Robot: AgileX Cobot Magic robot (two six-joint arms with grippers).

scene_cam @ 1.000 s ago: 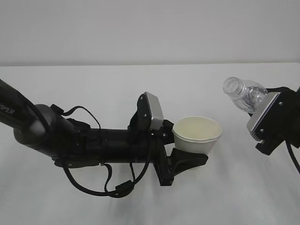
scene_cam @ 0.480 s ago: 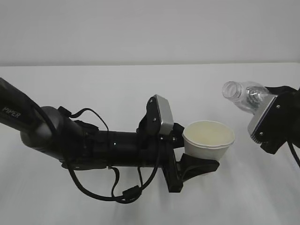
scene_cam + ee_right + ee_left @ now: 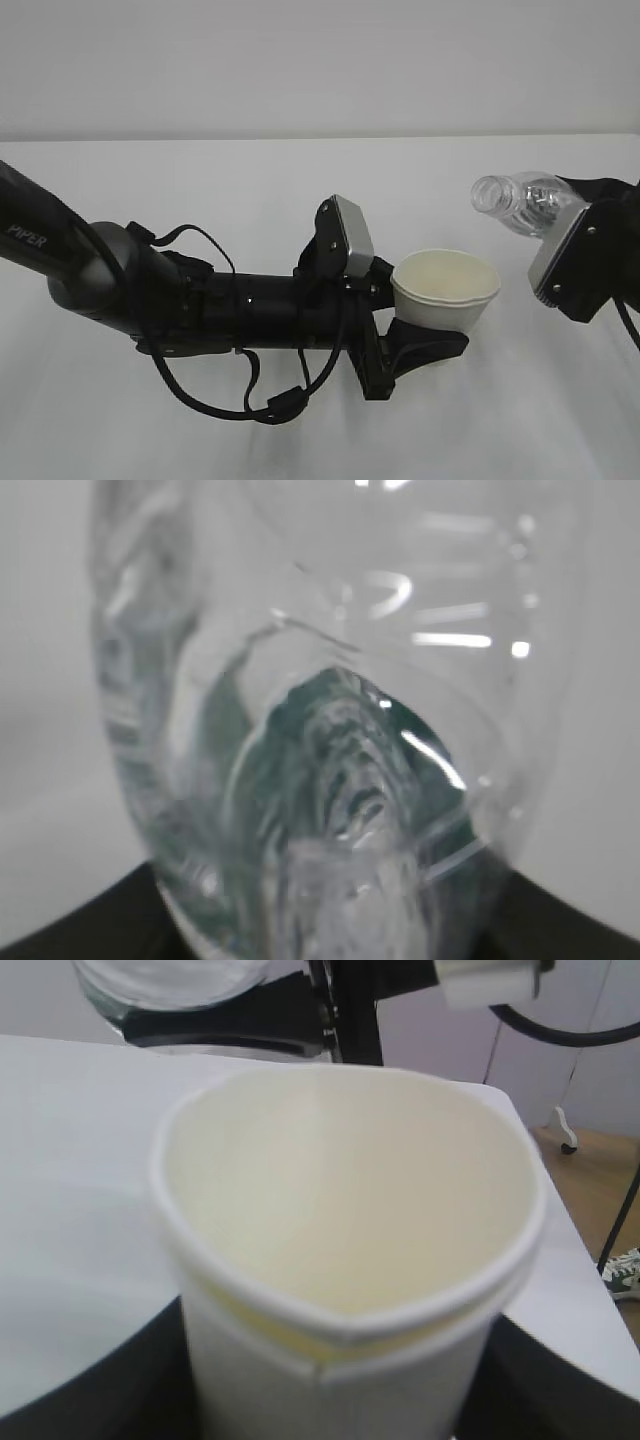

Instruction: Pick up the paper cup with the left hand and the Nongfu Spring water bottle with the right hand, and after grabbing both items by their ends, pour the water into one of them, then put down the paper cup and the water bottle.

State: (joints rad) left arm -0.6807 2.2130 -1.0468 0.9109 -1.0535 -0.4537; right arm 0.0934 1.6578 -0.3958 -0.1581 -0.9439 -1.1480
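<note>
My left arm stretches low across the white table from the left edge, cables looping under it, the grey camera block standing up near its wrist. My left fingers are clamped on the paper cup, holding it by its lower part, upright and clear of the table, mouth open to the top. From my left wrist the cup fills the view: cream inside, rolled rim pressed a little out of round, and I cannot make out any liquid in it.

Just right of the cup and higher, the water bottle is tilted, its capless neck pointing left toward the cup but apart from it. My right fingers, hidden behind my right hand, are clamped on the bottle's far end. From my right wrist the bottle is a clear, ribbed blur with a dark green tint showing through.
</note>
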